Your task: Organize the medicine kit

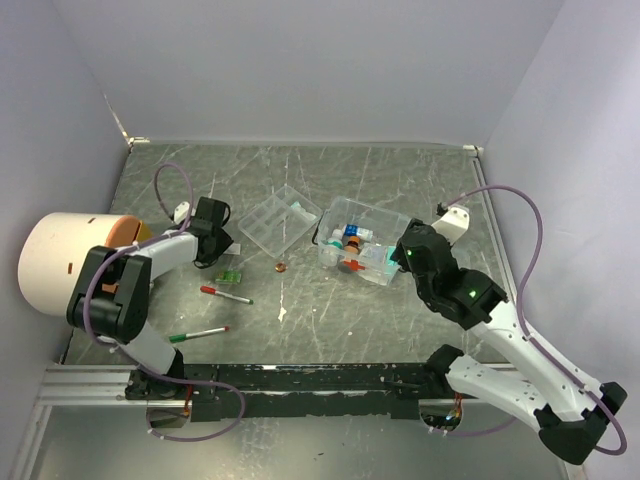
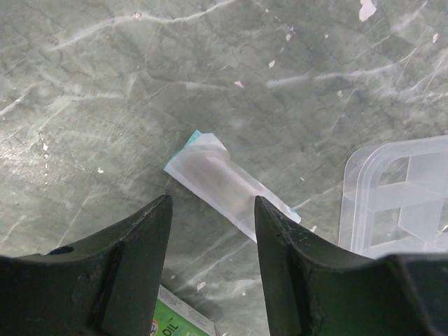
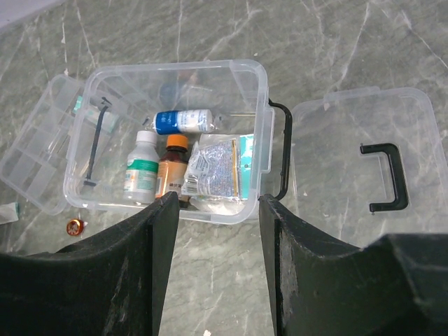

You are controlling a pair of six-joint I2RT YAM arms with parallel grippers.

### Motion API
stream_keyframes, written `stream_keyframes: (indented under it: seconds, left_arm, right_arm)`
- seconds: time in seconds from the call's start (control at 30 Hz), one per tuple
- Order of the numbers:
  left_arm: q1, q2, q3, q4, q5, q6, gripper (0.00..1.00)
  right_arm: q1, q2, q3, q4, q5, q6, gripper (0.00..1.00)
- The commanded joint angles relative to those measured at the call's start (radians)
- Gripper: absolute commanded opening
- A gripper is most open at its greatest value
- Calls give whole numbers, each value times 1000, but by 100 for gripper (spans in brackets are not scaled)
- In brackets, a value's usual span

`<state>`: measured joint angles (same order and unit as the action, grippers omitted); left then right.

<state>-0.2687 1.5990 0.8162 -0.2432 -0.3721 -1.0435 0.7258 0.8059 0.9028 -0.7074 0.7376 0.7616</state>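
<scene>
below the widely parted, empty left gripper (image 2: 211,204), a flat translucent white sachet (image 2: 222,180), teal-edged

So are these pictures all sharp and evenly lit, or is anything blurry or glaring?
Top external view: even, soft light, faint shadows, everything sharp. Left wrist view: the sachet is crisp, the table shows a pale sheen, the near fingers look dark and slightly soft. Right wrist view: the clear box glints along its rim, contents still plain.
</scene>
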Motion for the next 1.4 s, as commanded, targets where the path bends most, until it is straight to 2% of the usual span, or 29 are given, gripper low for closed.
stream_keyframes:
  seconds: [0.0, 0.27, 0.4, 0.53, 0.77, 1.2, 1.37]
  left_arm:
    - [11, 53, 43, 12, -16, -4, 60]
    - [11, 156, 103, -50, -51, 19, 50]
    - [11, 199, 135, -65, -67, 75, 44]
    - [11, 223, 133, -57, -78, 105, 34]
    - [11, 218, 126, -25, -84, 147, 7]
    - [12, -112, 29, -12, -40, 78, 7]
    - [11, -218, -5, 20, 21, 43, 7]
  right_arm:
    - [1, 8, -2, 19, 29, -4, 49]
    - [1, 19, -9, 34, 13, -2, 49]
    - [2, 15, -10, 34, 11, -1, 49]
    - [2, 13, -13, 35, 12, 4, 49]
    - [2, 15, -14, 35, 0, 13, 49]
    - [1, 4, 5, 20, 12, 22, 49]
    - [2, -40, -27, 34, 27, 45, 49]
